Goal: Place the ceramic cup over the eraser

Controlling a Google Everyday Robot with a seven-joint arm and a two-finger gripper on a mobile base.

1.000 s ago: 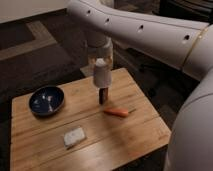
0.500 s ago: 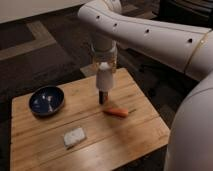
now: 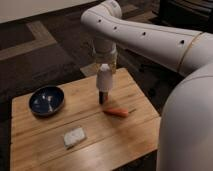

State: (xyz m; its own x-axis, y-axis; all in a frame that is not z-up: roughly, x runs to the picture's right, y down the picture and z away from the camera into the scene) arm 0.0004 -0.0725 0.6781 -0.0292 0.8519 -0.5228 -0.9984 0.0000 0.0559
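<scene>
Looking past the whitish lump (image 3: 74, 136) near the front edge of the table (image 3: 110, 146), you come to the carrot (image 3: 117, 112), which lies just beside the eraser (image 3: 102, 97). The eraser stands on the wood, small and dark. Right above it hangs the ceramic cup (image 3: 104, 78), and the gripper (image 3: 104, 65) sits on top of the cup with its jaws clamped on it. In the last second the cup has come down and slid a little sideways, so now it is lined up over the eraser, with its bottom very close to the eraser's top. You cannot tell if they touch yet. So only 1 job looks left: go straight down slowly, then let go. Watch the carrot, the only close thing. The blue bowl (image 3: 46, 100) is well apart on the other side. Behind the eraser the back edge is near, with floor below, so do not drift that way.
</scene>
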